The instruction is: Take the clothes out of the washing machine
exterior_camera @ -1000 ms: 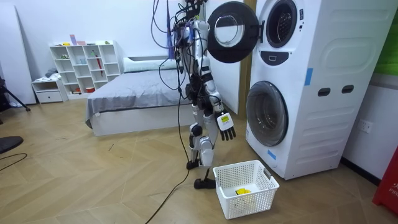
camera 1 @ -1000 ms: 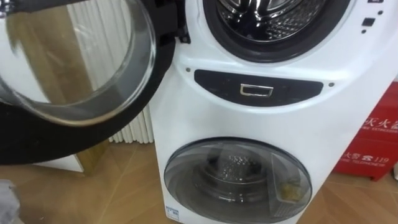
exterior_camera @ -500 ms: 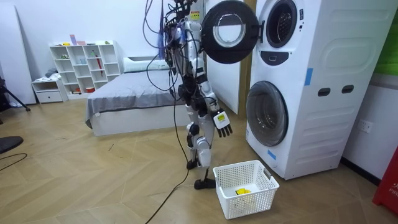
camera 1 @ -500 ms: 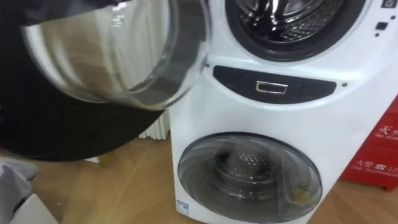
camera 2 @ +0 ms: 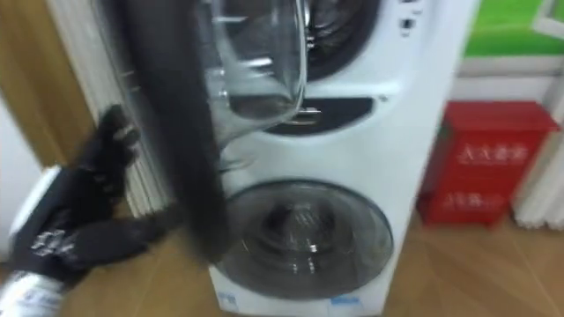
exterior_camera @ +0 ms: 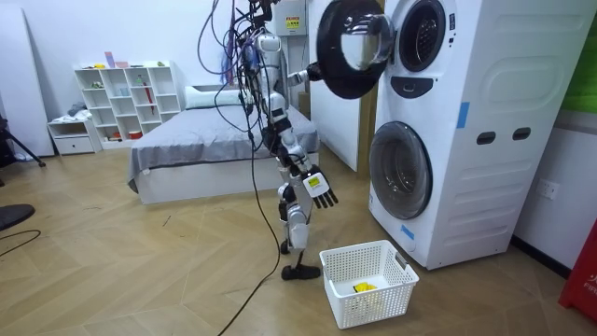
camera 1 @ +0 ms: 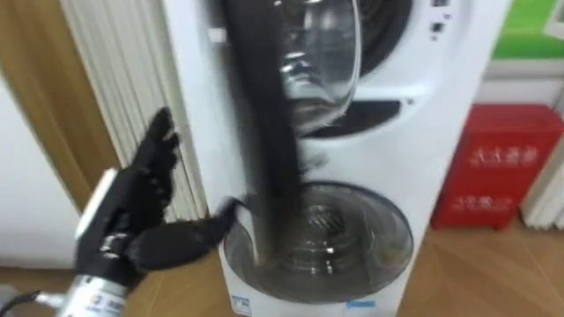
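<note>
The left hand (camera 1: 132, 220), spread wide, thumb against washer door (camera 1: 264, 132).

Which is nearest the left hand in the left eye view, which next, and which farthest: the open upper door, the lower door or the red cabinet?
1. open upper door: its black rim stands right beside the left hand, just to the hand's right.
2. lower door: low down, behind that rim.
3. red cabinet: at the far right.

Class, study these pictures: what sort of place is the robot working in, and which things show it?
Most likely a home, or a room set up like one, with bedroom and laundry together: a bed, a white shelf unit, and stacked washing machines with a laundry basket nearby.
</note>
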Controlling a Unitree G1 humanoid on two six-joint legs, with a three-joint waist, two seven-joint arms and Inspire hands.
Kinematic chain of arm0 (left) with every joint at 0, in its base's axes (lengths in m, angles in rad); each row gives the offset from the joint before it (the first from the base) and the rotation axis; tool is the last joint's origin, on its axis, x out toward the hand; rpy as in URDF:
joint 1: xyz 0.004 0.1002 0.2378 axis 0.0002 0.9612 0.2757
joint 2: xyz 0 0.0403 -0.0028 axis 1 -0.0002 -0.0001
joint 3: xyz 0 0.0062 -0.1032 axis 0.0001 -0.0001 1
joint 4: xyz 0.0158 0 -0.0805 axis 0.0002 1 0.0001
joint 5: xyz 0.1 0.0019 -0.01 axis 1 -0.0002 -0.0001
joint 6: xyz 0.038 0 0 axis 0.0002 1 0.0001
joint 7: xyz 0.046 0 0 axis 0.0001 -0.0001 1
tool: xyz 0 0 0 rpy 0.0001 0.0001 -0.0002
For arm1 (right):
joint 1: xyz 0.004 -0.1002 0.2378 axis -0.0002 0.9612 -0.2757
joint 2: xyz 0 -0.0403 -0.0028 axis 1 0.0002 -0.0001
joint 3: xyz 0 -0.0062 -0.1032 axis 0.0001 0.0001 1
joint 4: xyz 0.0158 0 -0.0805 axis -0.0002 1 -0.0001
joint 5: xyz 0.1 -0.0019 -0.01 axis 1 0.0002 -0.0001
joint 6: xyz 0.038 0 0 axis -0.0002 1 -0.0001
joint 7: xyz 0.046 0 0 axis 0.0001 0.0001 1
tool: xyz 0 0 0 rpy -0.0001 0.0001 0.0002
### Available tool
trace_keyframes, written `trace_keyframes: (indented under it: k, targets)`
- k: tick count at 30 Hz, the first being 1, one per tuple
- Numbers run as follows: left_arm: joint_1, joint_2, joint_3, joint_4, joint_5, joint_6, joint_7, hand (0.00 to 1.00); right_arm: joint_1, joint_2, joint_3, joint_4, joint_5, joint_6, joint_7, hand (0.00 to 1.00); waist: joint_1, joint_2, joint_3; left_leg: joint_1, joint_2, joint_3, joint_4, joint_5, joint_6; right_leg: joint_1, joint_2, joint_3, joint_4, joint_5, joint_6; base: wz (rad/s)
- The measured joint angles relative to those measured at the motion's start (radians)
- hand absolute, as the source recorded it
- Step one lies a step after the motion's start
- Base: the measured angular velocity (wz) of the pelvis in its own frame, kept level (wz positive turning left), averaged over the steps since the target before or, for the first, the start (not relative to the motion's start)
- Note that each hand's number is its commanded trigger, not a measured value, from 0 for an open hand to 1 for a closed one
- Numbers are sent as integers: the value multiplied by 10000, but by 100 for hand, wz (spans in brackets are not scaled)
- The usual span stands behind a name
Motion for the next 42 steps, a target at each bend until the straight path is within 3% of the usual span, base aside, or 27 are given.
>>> trace_keyframes:
  k: [4,7,11,17,19,20,23,26,28,31,34,37,39,42]
  targets:
    - [73,-24,-92,67,14,296,-604,0,16,35,0,-32,248,119,-53,0,-49,-129,18,15,124,-10,-64,4,18,79,289,-34,-319,111,-88,-13]
    - [232,-67,-92,69,18,388,-757,0,11,44,2,-33,714,119,-174,0,-38,-101,19,43,170,-3,-80,-17,38,88,392,45,-339,89,-276,-3]
    - [276,-162,-96,240,59,478,-802,0,-6,42,7,-32,813,116,-357,0,-22,-45,29,135,180,5,-189,-110,-114,115,438,46,-325,-95,-352,0]
    - [269,-216,-69,1140,509,491,-784,0,-58,45,27,31,743,114,-327,0,-19,1,93,409,186,-9,-300,-286,-350,286,544,190,-297,-342,-371,-9]
    - [271,-217,-76,1966,851,499,-646,0,-95,40,201,-12,707,113,-326,0,-20,-65,187,560,197,-214,-300,-289,-357,405,579,194,-326,-341,-371,-21]
    - [270,-227,-76,2165,1005,498,-594,0,-94,31,291,-41,696,112,-327,0,-10,-72,189,581,203,-223,-300,-294,-365,414,587,191,-328,-341,-371,-18]
    - [279,-370,-73,3372,1820,374,-175,0,-79,34,418,-159,584,104,-320,0,25,-123,222,667,196,-227,-342,-298,-371,406,590,191,-330,-341,-371,-19]
    - [307,-588,-95,5871,2303,-77,435,0,-78,34,439,-146,592,98,-358,0,186,-133,213,878,185,-305,-435,-337,-433,473,609,228,-333,-341,-371,-28]
    - [257,-648,-90,7905,2682,-108,967,0,-39,53,636,-123,630,71,-352,0,175,-190,200,1043,176,-794,-447,-435,-579,731,646,112,-495,-342,-371,-6]
    - [292,-820,103,10071,2836,-218,1643,0,49,143,797,-115,644,73,-377,0,321,-369,191,1114,198,-805,-465,-507,-638,731,669,103,-499,-343,-369,0]
    - [202,-1042,666,12039,3169,-387,2358,0,-5,178,788,73,658,72,-473,0,566,-347,201,1187,276,-800,-502,-790,-673,721,774,178,-506,-353,-352,-8]
    - [325,-1055,1585,13560,3571,-386,3156,0,21,318,788,260,683,42,-428,0,710,-399,120,1266,318,-715,-480,-858,-700,812,813,236,-503,-351,-353,-13]
    - [339,-1062,1706,14404,3950,-346,3593,0,65,341,788,301,770,68,-389,0,771,-354,107,1386,316,-716,-479,-875,-698,907,808,238,-503,-352,-353,-2]
    - [470,-1260,1809,15177,4898,53,4053,0,190,371,767,416,1026,119,-306,0,792,-294,69,1437,313,-714,-467,-885,-697,994,803,242,-508,-353,-352,0]
